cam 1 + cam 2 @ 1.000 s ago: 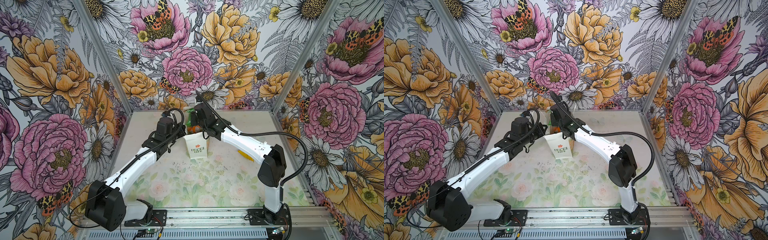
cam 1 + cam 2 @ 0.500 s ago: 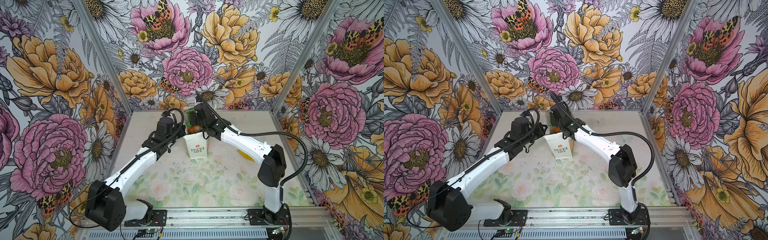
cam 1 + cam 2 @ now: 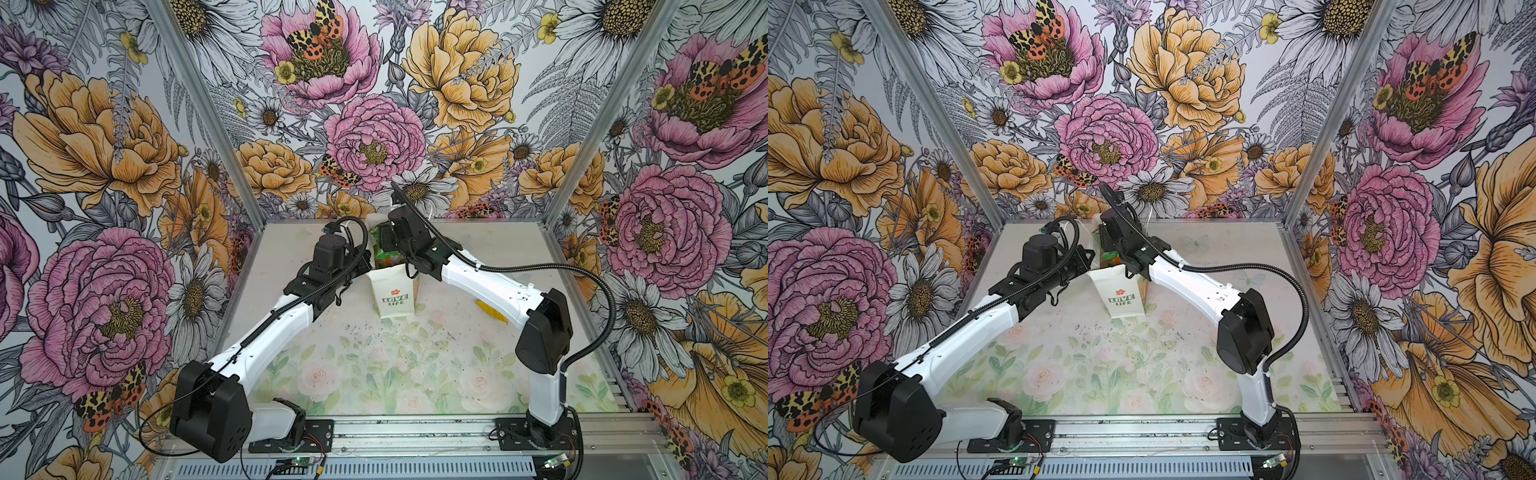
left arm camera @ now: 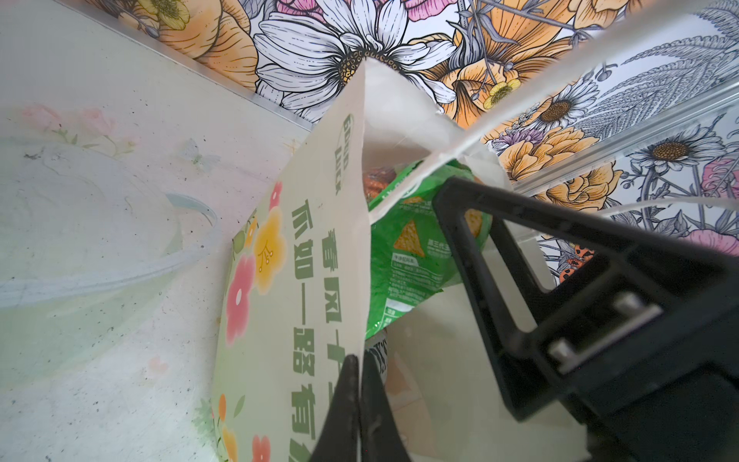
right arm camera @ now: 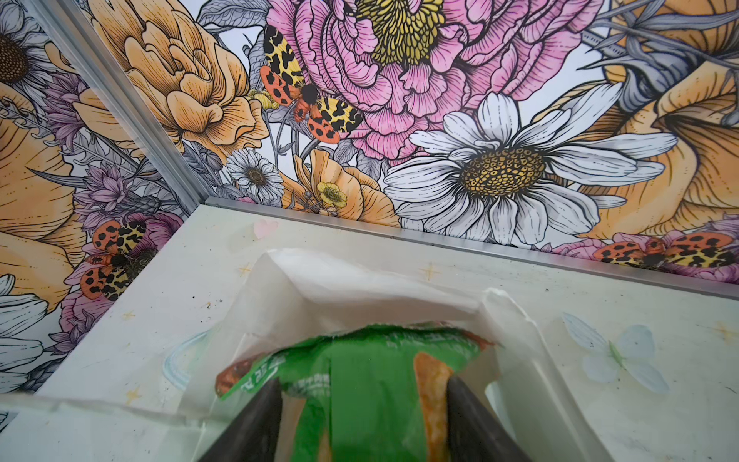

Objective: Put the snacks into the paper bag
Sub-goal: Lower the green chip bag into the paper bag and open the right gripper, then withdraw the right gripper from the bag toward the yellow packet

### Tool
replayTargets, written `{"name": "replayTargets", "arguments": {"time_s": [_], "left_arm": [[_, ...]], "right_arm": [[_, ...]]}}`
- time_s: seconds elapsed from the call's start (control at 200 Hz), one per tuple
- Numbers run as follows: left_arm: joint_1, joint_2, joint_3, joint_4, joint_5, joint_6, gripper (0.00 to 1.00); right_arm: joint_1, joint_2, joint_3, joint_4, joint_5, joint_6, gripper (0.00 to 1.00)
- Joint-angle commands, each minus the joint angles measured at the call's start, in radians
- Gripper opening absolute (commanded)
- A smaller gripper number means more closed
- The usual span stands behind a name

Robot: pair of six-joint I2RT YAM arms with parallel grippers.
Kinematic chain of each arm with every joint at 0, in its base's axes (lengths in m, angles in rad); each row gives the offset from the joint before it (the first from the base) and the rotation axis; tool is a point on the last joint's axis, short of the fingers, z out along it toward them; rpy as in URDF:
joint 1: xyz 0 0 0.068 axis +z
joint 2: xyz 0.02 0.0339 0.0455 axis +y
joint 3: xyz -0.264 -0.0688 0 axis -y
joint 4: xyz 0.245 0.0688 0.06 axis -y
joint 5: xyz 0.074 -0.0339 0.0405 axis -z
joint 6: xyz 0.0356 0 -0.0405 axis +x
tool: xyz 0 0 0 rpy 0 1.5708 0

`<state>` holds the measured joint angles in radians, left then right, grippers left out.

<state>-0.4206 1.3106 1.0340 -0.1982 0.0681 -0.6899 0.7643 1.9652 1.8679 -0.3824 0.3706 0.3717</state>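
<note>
So the counter (image 3: 415,374) is mostly bare now. The paper bag (image 3: 394,296) stands upright toward the back edge, about midway between the left and right edges, with its "LOVE LIFE" side facing the front in both top views.

Compared with a second ago, pretty much nothing big has moved. Bag and both arms are in the same spots.

The left gripper (image 4: 358,360) is clenched on the rim of the bag's printed wall, holding the mouth open.

The right gripper (image 5: 364,382) hangs right over the open mouth, its jaws apart on either side of the green packet (image 4: 408,248). That packet is already partway down inside the bag. Honestly I can't tell if the fingers (image 5: 260,420) are pinching it or have let go, since the packet fills the gap between them. My guess is this is the drop for that one.

There's an orange packet (image 4: 378,180) deeper in the bag behind the green one.

One yellow packet (image 3: 490,311) lies out on the counter toward the right edge, partly under the right arm, so the job isn't finished. I reckon that's the next pick.
</note>
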Motion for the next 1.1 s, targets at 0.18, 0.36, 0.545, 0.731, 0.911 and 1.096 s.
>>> {"name": "replayTargets", "arguments": {"time_s": [0.18, 0.36, 0.545, 0.731, 0.911, 1.096], "left_arm": [[0.005, -0.033, 0.017, 0.025, -0.004, 0.016, 0.00], [0.002, -0.031, 0.015, 0.028, -0.004, 0.015, 0.00], [0.001, -0.024, 0.016, 0.031, 0.000, 0.013, 0.00], [0.001, -0.019, 0.016, 0.036, 0.004, 0.013, 0.00], [0.004, -0.023, 0.014, 0.037, 0.003, 0.016, 0.00], [0.009, -0.027, 0.008, 0.042, 0.010, 0.015, 0.00]], "right_arm": [[-0.003, -0.095, 0.013, -0.013, -0.004, -0.045, 0.66], [0.002, -0.148, 0.017, -0.066, -0.004, -0.088, 0.68], [0.010, -0.209, 0.010, -0.126, 0.002, -0.127, 0.69], [0.012, -0.300, -0.050, -0.141, 0.011, -0.148, 0.70], [0.013, -0.386, -0.107, -0.192, 0.031, -0.089, 0.72], [0.013, -0.462, -0.175, -0.235, 0.061, -0.043, 0.77]]}}
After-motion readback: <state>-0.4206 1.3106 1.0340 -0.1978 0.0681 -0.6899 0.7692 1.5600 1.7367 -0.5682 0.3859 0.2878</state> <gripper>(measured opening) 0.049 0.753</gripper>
